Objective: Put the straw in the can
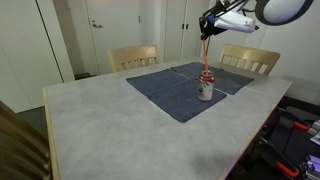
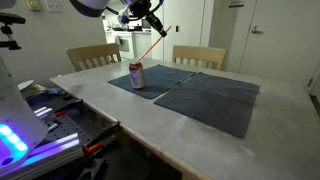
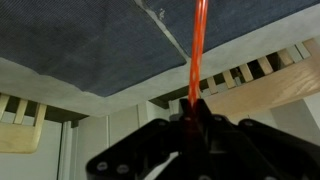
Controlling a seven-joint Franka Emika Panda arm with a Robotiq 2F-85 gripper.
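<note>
The red straw (image 1: 206, 52) hangs from my gripper (image 1: 207, 30) and slants down to the top of the silver and red can (image 1: 206, 87), which stands upright on a dark blue cloth (image 1: 165, 95). In an exterior view the straw (image 2: 150, 47) runs diagonally from my gripper (image 2: 158, 27) to the can (image 2: 137, 75). Its lower tip is at the can's top; whether it is inside I cannot tell. In the wrist view the straw (image 3: 196, 55) extends away from between my shut jaws (image 3: 193, 122); the can is out of view there.
The pale table (image 1: 110, 130) carries a second dark cloth (image 2: 215, 100) next to the first one. Two wooden chairs (image 1: 134, 57) (image 1: 250, 59) stand at the far side. Cluttered equipment (image 2: 40, 130) sits beside the table's edge.
</note>
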